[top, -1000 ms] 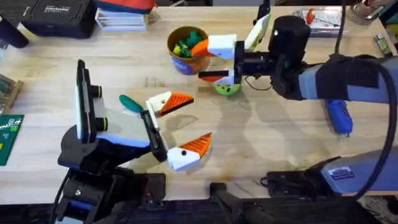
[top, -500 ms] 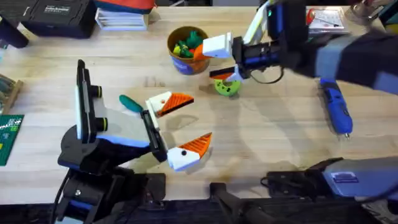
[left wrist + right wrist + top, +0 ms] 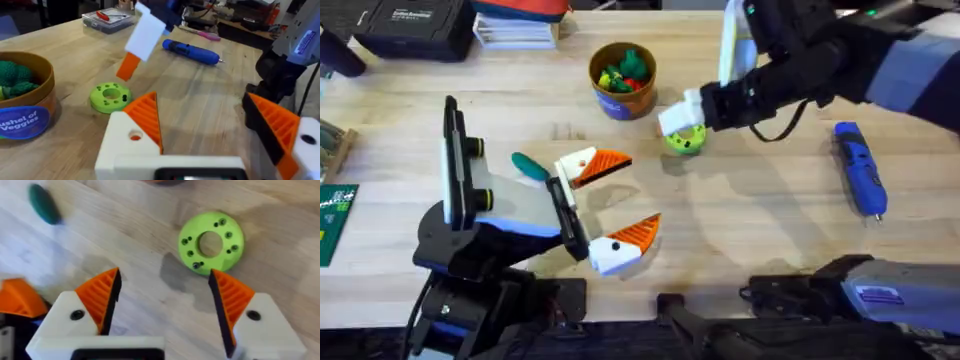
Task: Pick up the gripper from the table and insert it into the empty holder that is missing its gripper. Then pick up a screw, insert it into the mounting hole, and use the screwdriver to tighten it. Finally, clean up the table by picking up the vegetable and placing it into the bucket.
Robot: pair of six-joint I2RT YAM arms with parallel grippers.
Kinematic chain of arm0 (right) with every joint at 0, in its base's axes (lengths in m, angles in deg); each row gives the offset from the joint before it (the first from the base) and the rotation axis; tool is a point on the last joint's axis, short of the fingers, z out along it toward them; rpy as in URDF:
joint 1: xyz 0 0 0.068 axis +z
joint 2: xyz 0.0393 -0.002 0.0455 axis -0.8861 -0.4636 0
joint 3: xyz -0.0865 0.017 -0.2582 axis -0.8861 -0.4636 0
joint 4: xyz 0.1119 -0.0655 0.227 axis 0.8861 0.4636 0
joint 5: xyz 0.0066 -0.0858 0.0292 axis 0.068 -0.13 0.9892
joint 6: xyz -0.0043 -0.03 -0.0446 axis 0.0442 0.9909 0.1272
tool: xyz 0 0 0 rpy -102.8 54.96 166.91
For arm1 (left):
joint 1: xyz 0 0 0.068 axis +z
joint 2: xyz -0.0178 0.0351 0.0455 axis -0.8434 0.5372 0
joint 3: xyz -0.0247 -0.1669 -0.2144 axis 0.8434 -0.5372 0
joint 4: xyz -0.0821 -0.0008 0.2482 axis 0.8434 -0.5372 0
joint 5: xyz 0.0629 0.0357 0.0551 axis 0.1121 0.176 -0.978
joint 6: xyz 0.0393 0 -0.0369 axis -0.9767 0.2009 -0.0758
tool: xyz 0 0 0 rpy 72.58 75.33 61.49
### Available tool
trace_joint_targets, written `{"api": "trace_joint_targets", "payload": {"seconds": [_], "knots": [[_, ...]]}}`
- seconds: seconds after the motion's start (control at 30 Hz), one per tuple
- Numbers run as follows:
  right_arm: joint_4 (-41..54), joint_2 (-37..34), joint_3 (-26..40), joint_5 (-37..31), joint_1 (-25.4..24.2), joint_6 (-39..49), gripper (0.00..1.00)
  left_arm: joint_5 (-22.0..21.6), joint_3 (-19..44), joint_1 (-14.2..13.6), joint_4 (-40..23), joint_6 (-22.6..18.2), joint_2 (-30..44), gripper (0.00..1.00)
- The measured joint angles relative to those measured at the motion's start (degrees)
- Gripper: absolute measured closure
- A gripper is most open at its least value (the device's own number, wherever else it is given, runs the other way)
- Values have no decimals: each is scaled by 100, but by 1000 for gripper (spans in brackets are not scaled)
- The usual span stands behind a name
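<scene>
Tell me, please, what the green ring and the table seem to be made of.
The green ring looks like matte plastic: even lime colour, small molded holes around its centre opening. The table looks like light wood with a smooth finish: grain lines and plank seams show. Neither can be confirmed by sight alone.

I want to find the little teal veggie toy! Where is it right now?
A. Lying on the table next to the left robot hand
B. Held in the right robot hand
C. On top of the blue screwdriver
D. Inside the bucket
A. The vegetable lies on the bare wood beside the left gripper, away from the bucket. The right gripper is open with nothing in it, near the green ring.
</scene>
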Motion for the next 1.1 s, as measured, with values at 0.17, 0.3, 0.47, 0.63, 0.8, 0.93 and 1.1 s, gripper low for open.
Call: {"api": "trace_joint_targets", "payload": {"seconds": [0.17,0.3,0.47,0.63,0.8,0.93,1.1], "knots": [[99,-124,0,-526,147,388,7,2,0,0,0,0,1,16],[78,-246,0,-918,243,529,7,2,0,0,0,0,2,15],[101,-368,0,-1665,628,698,7,2,0,0,0,0,-1,16],[104,-543,0,-2035,941,783,13,0,0,0,0,0,1,15],[85,-688,0,-2172,995,824,181,1,0,0,0,0,2,15],[-16,-697,0,-2219,995,837,414,2,0,0,0,0,1,15],[-58,-839,0,-2221,1027,842,466,2,0,0,0,0,1,15]]}}
